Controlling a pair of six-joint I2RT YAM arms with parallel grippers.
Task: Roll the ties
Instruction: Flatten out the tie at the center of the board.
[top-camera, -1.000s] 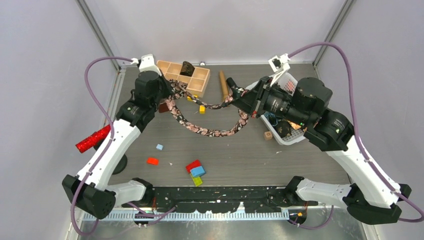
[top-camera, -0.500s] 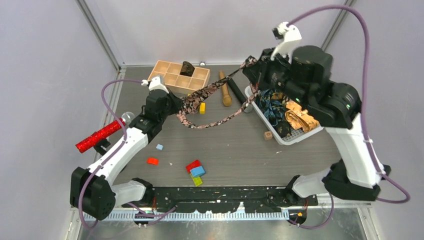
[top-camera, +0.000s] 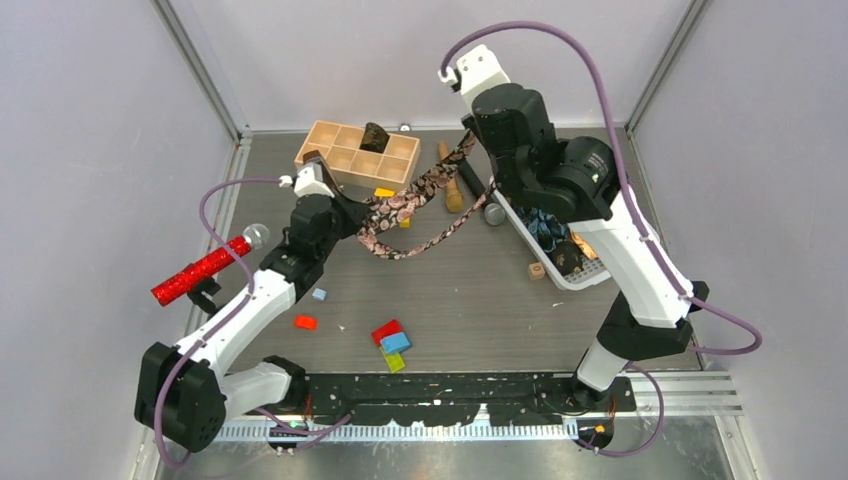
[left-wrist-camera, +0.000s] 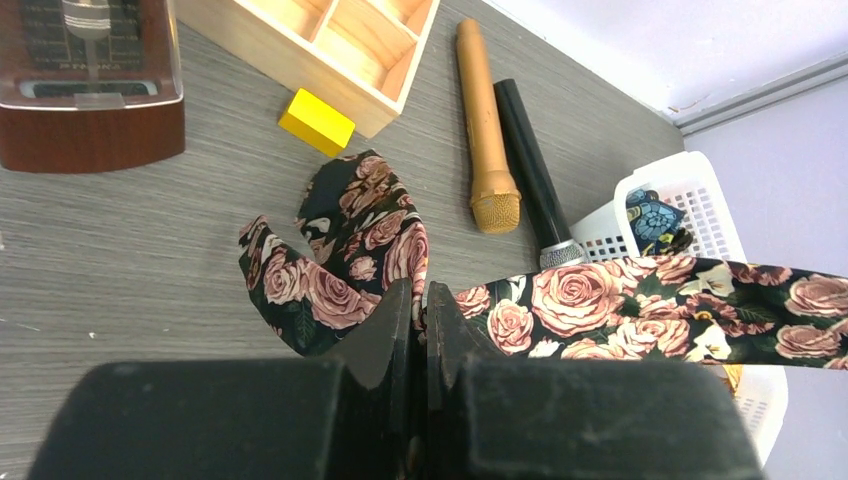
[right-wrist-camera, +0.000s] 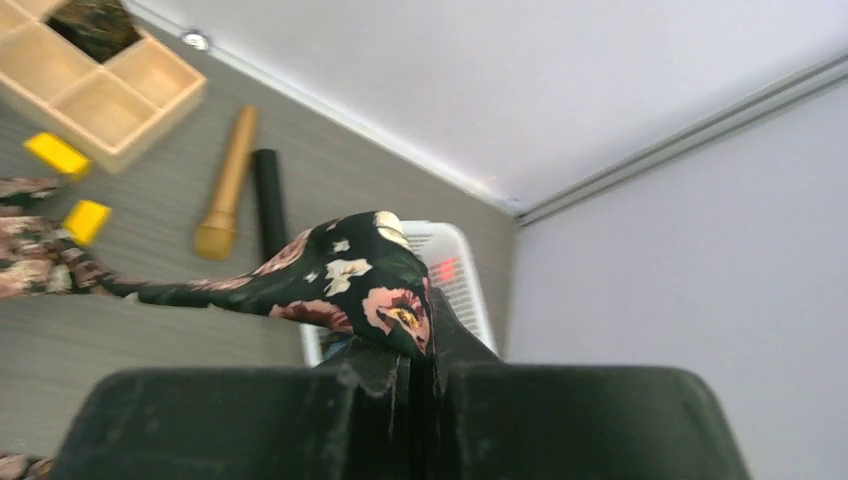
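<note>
Tie (top-camera: 410, 198): stretched between both arms above the counter (top-camera: 480, 300), slack hanging in a loop below.
Left jaws: clenched on it.
Right jaws: clenched on its far end, held high.
Risk: right hold seems shallow; more pull might slip it.

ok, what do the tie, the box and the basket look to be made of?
Tie: soft fabric, maybe silk or polyester, can't tell which; it folds and drapes limply, with a rose print on black. Box: pale wood, matte and unpainted-looking, with thin square-cut partitions. Basket: white plastic, probably moulded; the walls are a regular perforated grid.
</note>
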